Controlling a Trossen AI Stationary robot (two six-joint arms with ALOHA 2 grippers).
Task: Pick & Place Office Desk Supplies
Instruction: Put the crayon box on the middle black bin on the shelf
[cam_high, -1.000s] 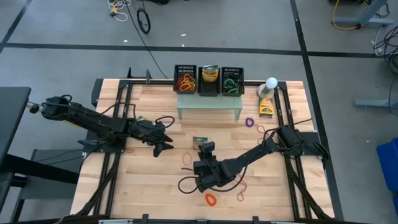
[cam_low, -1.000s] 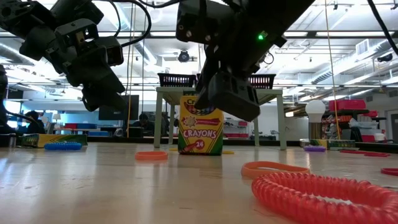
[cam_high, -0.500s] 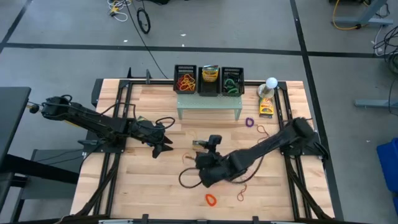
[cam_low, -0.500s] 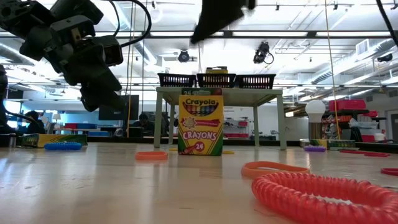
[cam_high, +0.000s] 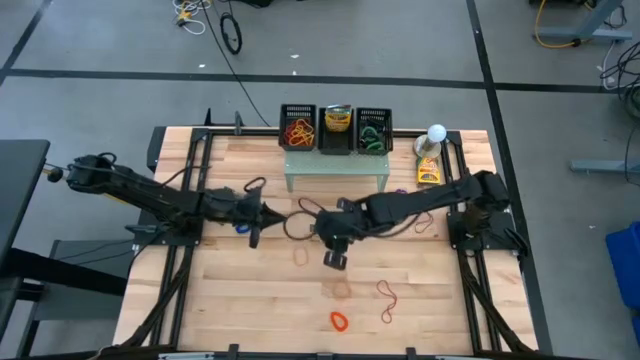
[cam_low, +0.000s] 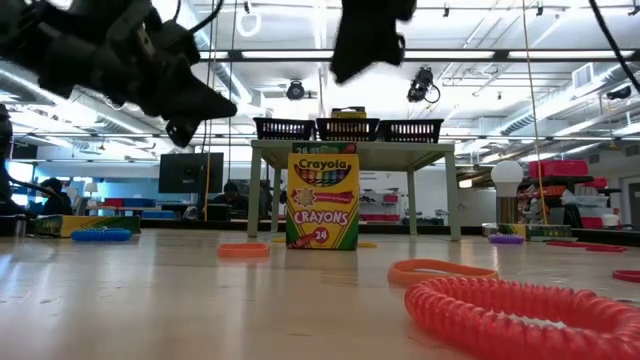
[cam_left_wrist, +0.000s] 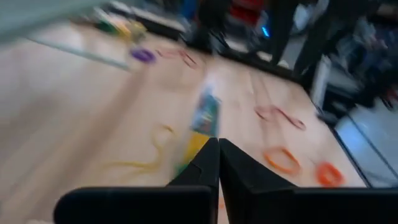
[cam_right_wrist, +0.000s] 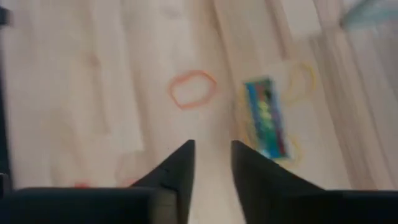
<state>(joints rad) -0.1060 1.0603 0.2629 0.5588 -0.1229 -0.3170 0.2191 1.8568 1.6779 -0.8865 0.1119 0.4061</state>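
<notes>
Low view, nearest the lens: red coil loop (cam_low: 520, 315) flat on the wooden table (cam_low: 200, 310), orange band (cam_low: 440, 270) just behind it, smaller orange band (cam_low: 244, 250) further back. Crayola crayon box (cam_low: 323, 200) stands upright mid-table, untouched, yellow loops right beside it. Blue band (cam_low: 100, 235) off to one side. Far end: pale green stand (cam_high: 337, 170) w/ three black bins (cam_high: 337, 128) on top, already holding bands and a box; white ball-topped thing (cam_high: 436, 133) beside it, not part of the job.

Right gripper (cam_right_wrist: 210, 165) is in the air near table center – fingers narrowly apart, nothing between them; its wrist view looks down on the crayon box lying under it alongside an orange band (cam_right_wrist: 193, 88) and a yellow loop (cam_right_wrist: 301, 78). Left gripper (cam_left_wrist: 218, 163) hovers just left of center, fingers pressed together, empty.

Step in hand looks like lining up a pick on the crayon box or a band near it, prob. by the right arm. To do it well: open wider first – the present gap looks too tight for the box – square the fingers across the box's narrow faces, come straight down so it doesn't tip, keep band loops out of the pinch. Left arm should hold clear – the two grippers are near each other.
</notes>
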